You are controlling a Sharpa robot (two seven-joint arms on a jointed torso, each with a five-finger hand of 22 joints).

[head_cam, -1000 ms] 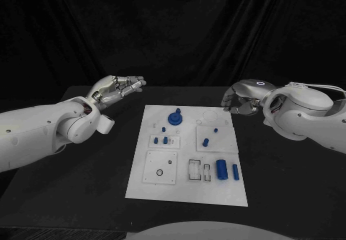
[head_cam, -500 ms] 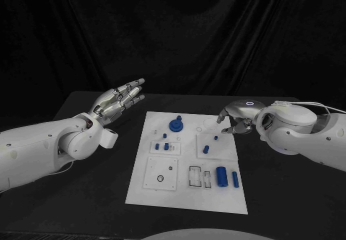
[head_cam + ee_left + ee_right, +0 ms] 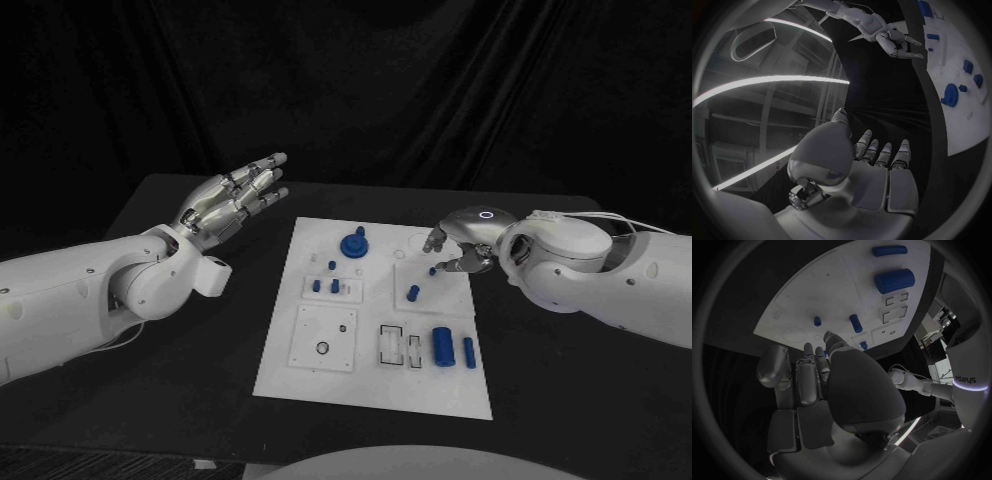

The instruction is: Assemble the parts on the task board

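The task board (image 3: 289,378) carries blue parts (image 3: 444,347); the left robot hand (image 3: 231,199) is spread empty, the right robot hand's (image 3: 459,243) grasp I cannot tell.

Black table (image 3: 173,350) (matte, dark all over), black curtain (image 3: 375,80) hanging behind it

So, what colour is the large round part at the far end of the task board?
Blue. The large round part shows best in the head view, against the white task board.

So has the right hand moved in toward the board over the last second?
Yes. The right hand has come forward and inward from beyond the task board's far right corner; it now hangs over that corner, near the small blue peg.
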